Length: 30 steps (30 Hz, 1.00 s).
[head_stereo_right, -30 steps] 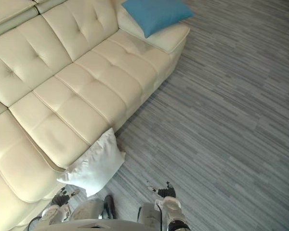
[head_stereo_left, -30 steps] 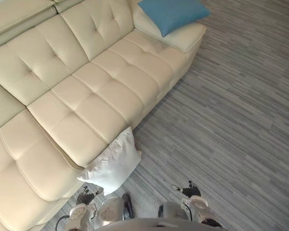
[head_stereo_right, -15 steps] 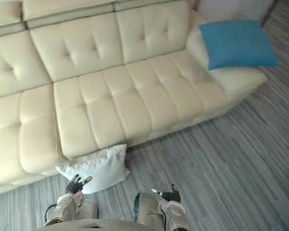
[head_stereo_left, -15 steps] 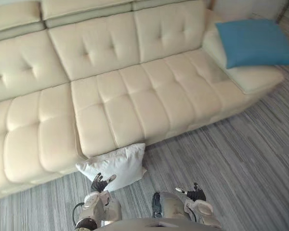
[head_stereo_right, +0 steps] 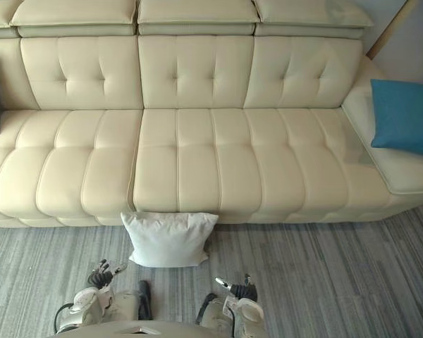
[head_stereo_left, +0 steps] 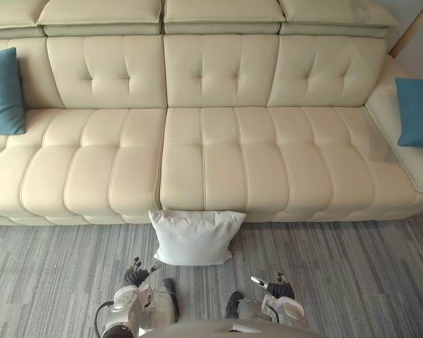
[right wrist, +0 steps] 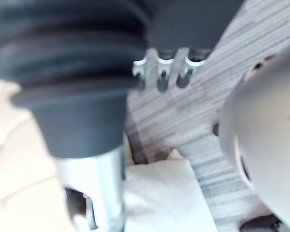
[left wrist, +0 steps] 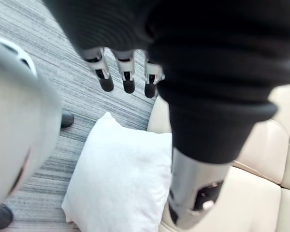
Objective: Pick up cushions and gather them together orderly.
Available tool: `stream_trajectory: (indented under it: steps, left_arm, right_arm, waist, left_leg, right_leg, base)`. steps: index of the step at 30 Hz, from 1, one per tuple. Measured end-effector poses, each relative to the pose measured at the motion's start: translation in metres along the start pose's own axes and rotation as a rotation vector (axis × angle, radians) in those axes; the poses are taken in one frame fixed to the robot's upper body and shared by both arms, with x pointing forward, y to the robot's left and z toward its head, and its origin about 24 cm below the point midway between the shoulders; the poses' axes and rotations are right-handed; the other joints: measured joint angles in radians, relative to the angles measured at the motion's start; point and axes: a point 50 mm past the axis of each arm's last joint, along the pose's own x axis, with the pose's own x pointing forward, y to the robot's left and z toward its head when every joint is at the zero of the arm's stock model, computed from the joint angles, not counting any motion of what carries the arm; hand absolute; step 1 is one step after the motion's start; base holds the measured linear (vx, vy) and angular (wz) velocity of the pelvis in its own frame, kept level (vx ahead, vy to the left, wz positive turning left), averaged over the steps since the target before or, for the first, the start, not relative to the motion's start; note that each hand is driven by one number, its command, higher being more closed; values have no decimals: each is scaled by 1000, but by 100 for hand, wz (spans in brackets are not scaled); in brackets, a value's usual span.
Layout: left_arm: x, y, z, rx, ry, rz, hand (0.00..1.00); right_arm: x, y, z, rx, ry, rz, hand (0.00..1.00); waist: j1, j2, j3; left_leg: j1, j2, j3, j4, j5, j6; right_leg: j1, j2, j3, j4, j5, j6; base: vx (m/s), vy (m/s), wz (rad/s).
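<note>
I see the white cushion (head_stereo_left: 196, 237) standing on the grey striped floor (head_stereo_left: 352, 282), leaning against the front of the cream sofa (head_stereo_left: 218, 141) below its middle seat. The left blue cushion (head_stereo_left: 1, 91) rests at the sofa's left end and the right blue cushion (head_stereo_left: 417, 113) at its right end, both well apart from the white one. My left robot hand (head_stereo_left: 136, 274) hangs near the white cushion's lower left corner, fingers straight and empty. My right robot hand (head_stereo_left: 275, 287) hovers over the floor, fingers loosely extended, holding nothing.
</note>
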Motion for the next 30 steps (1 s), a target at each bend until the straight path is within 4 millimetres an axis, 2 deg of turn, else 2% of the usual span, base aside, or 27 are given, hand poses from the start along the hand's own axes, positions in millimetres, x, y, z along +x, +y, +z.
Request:
stream_trajectory:
  steps: [1,2,3,4,5,7,9,11,13,14,15,16,17,21,25,30]
  left_arm:
    - [2,-2,6,-7,-17,-1,0]
    - [5,-7,19,-16,-53,-1,0]
    - [6,-8,25,-28,-71,4,0]
    - [9,-13,42,-52,-128,9,0]
    - [10,-15,51,-63,-159,8,0]
    - [12,-18,88,-133,-281,27,0]
    - [13,-19,107,-166,-332,34,0]
    - [14,-18,135,-212,-396,46,0]
    - [12,-11,171,-252,-486,75,0]
    - [11,-9,180,-265,-507,82,0]
    - [9,-4,201,-300,-555,101,0]
    - [7,-4,209,-313,-574,103,0]
    - [3,-3,231,-360,-625,98,0]
    - [-16,-7,284,-416,-764,68,0]
    - [-29,-17,306,-426,-843,25,0]
    - [-58,-47,343,-383,-986,-84,0]
  right_arm:
    - [2,5,9,-3,-29,12,0]
    - [4,11,26,-1,-91,27,0]
    - [4,13,31,3,-111,27,0]
    - [7,18,51,12,-170,25,0]
    - [9,20,61,16,-200,28,0]
    - [12,27,100,60,-304,20,0]
    - [13,28,119,79,-354,20,0]
    - [14,29,144,123,-409,2,0]
    - [12,33,181,154,-495,-14,0]
    - [11,33,190,163,-516,-18,0]
    - [8,34,214,198,-567,-21,0]
    - [7,33,222,212,-583,-25,0]
    - [3,30,243,235,-632,-45,0]
    - [-20,32,310,307,-798,-35,0]
    - [-40,39,345,336,-890,-12,0]
    - [-77,72,383,269,-1041,94,0]
  waist:
    - [0,1,16]
    - [-1,4,34]
    - [-1,4,40]
    - [1,4,61]
    - [2,5,78]
    - [2,5,118]
    - [1,7,147]
    - [1,7,181]
    - [0,8,221]
    - [-1,7,230]
    - [-3,9,251]
    - [-3,9,259]
    - [-4,10,278]
    - [-3,10,333]
    - [-2,11,347]
    - [-2,11,349]
  left_leg:
    - [-18,5,0,18,-1,5]
    - [-62,16,0,58,-2,12]
    - [-83,20,-1,71,-4,15]
    - [-128,26,-3,98,-6,19]
    - [-138,28,-3,109,-7,20]
    - [-228,39,-13,172,-20,25]
    - [-282,41,-25,206,-28,17]
    - [-367,52,-32,250,-30,21]
    - [-479,68,-42,288,-22,23]
    - [-505,70,-45,296,-18,25]
    - [-565,75,-54,314,-12,25]
    - [-589,75,-58,320,-8,25]
    - [-654,76,-66,341,12,31]
    - [-812,79,-92,386,35,32]
    - [-907,78,-100,420,42,30]
    - [-1047,79,-106,448,52,26]
  right_leg:
    - [-16,1,3,10,5,1]
    - [-59,3,4,41,9,-4]
    - [-81,3,5,54,8,-5]
    - [-124,2,9,82,5,-10]
    - [-136,2,13,95,4,-12]
    - [-238,-4,34,175,-17,-24]
    - [-293,-11,35,220,-29,-28]
    - [-380,-16,38,271,-43,-39]
    - [-492,-15,40,313,-49,-48]
    - [-517,-14,39,323,-46,-51]
    - [-576,-13,39,352,-44,-59]
    - [-599,-13,38,364,-45,-61]
    - [-665,-16,39,400,-46,-67]
    - [-823,-15,66,476,-51,-71]
    - [-926,-18,86,534,-63,-75]
    - [-1074,-33,89,595,-85,-70]
  base:
    - [-51,-11,-10]
    - [-76,-11,-4]
    - [-66,-4,-1]
    - [-61,-6,-2]
    - [-103,-6,-4]
    - [-156,-20,-5]
    - [-107,-24,6]
    - [-177,-55,4]
    - [-141,-56,-4]
    - [-88,-44,-1]
    - [-80,-48,3]
    - [-80,-61,12]
    - [-44,-55,14]
    - [-31,-54,15]
    - [-36,-40,7]
    - [-76,-35,13]
